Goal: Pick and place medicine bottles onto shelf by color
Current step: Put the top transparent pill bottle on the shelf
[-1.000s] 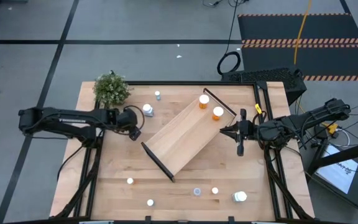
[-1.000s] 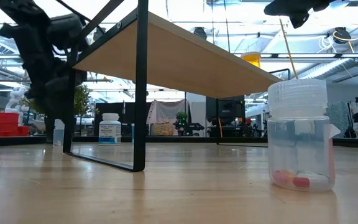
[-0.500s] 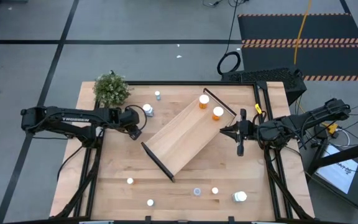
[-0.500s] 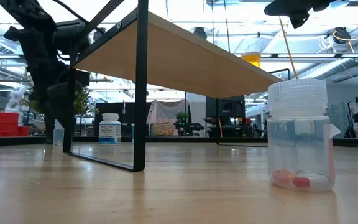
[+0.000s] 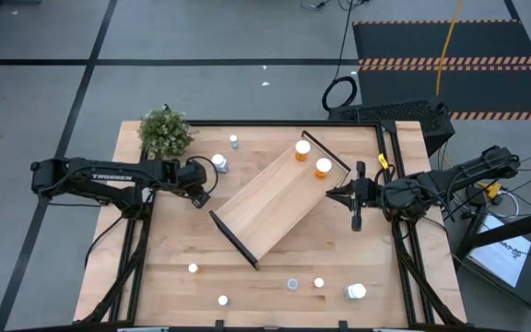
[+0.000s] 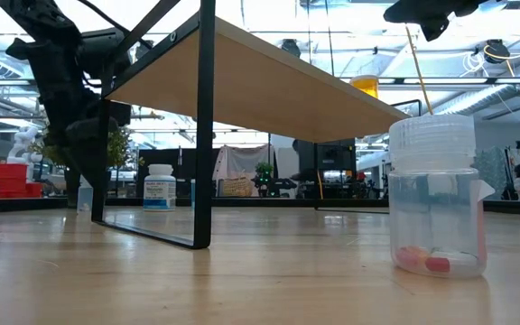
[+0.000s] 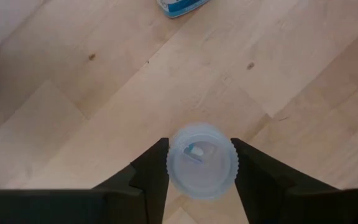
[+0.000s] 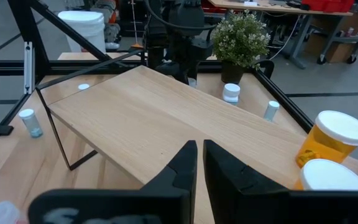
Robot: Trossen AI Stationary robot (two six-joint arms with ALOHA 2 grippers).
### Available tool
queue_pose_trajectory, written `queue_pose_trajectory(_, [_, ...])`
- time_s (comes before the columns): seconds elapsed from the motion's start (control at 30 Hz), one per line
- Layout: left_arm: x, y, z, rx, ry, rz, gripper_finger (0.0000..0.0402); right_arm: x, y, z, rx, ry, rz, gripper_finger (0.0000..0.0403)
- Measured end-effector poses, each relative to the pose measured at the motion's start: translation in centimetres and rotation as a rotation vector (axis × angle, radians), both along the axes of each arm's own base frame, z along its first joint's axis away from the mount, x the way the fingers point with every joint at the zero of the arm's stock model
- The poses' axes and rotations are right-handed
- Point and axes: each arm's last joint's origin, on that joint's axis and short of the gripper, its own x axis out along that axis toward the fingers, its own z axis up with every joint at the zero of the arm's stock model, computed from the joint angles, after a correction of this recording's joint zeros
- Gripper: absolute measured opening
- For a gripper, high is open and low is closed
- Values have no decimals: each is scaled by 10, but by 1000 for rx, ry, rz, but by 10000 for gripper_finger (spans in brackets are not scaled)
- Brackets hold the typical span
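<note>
My left gripper (image 5: 196, 182) is at the table's far left, beside the shelf, shut on a small pale blue bottle (image 7: 201, 160); the same bottle shows below the gripper in the low view (image 6: 83, 194). The light-wood shelf (image 5: 275, 198) stands slantwise mid-table on its black brackets. Two orange bottles (image 5: 302, 149) (image 5: 323, 168) stand on its far right end. My right gripper (image 5: 332, 194) is shut and empty, level, just off the shelf's right end (image 8: 200, 152). Several small bottles stand along the near edge (image 5: 292, 284). My left gripper pinches the pale blue bottle by the ribbed sides of its cap (image 7: 174, 163) between its two fingers. The fingers come from above, pointing down. The bottle stands upright between them; I cannot tell whether its base is on the table.
A larger white bottle (image 5: 219, 162) and a small pale bottle (image 5: 234, 141) stand just beyond my left gripper. A green plant (image 5: 165, 132) stands at the far left corner. More bottles stand near the front edge (image 5: 193, 268) (image 5: 223, 300) (image 5: 356, 291). A clear bottle (image 6: 436, 194) is close to the low camera.
My left gripper has closed partway, then kept still. The pale blue bottle below it has stayed in place.
</note>
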Motion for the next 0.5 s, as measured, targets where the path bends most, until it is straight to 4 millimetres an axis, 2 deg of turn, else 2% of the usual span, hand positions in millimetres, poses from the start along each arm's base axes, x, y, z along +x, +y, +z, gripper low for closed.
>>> queue_pose_trajectory(0.33, [0, -1, 1, -16, -1, -17, 156, 0, 0, 0, -7, 2, 2, 22])
queue_pose_trajectory(0.5, [7, 0, 15, -37, -26, -66, 155, 0, 0, 0, -8, 2, 3, 22])
